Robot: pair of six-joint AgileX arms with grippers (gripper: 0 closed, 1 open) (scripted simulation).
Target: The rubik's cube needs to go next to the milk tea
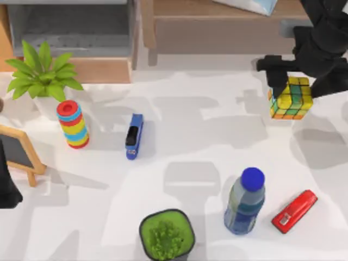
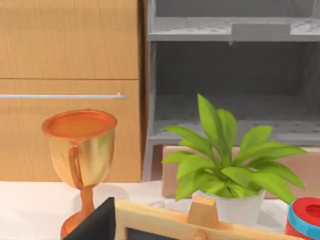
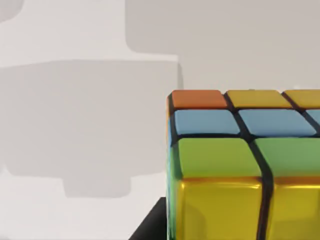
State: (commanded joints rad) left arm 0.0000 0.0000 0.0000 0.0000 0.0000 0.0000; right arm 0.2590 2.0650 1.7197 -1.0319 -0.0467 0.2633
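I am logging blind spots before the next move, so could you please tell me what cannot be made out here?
- Right gripper: top view, the black arm above hides whether its fingers grip the rubik's cube.
- Cube: right wrist view, cut off by the picture's edge.
- Left arm: top view, cut by the left edge.

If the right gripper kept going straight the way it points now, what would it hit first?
Probably the bare table: the right gripper points down with the rubik's cube at its fingers, and nothing else shows beneath; height is unclear.
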